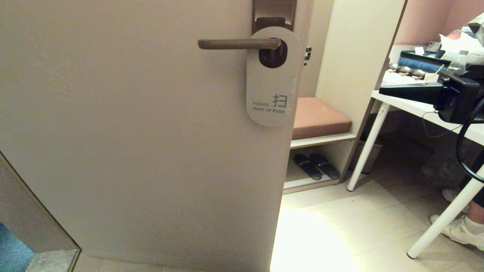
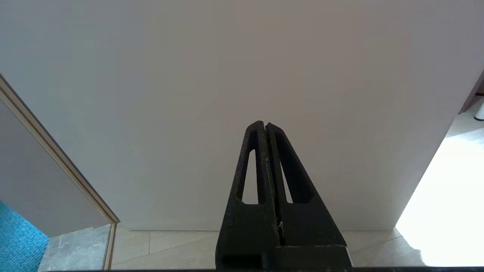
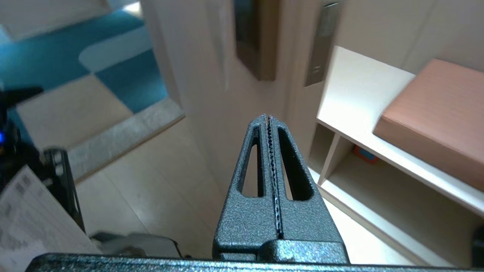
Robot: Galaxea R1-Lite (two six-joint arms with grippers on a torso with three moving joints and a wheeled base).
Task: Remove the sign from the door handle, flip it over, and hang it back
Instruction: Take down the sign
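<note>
The sign (image 1: 273,81) hangs by its round hole on the door handle (image 1: 238,44), with its off-white "PLEASE MAKE UP ROOM" face outward. The handle is a brown lever on a dark bronze plate (image 1: 274,11) near the door's right edge. My right gripper (image 1: 382,90) is shut and empty, held level well to the right of the sign and pointing toward it; in the right wrist view (image 3: 267,117) its fingers are pressed together. My left gripper (image 2: 264,124) is shut and empty, low in front of the bare door; it is out of the head view.
The door (image 1: 132,151) stands open, its free edge by a white bench with a brown cushion (image 1: 319,119) and slippers (image 1: 317,166) below. A white table (image 1: 416,107) with slanted legs stands at right, a person's shoes (image 1: 459,230) beside it. Door frame (image 1: 38,211) at lower left.
</note>
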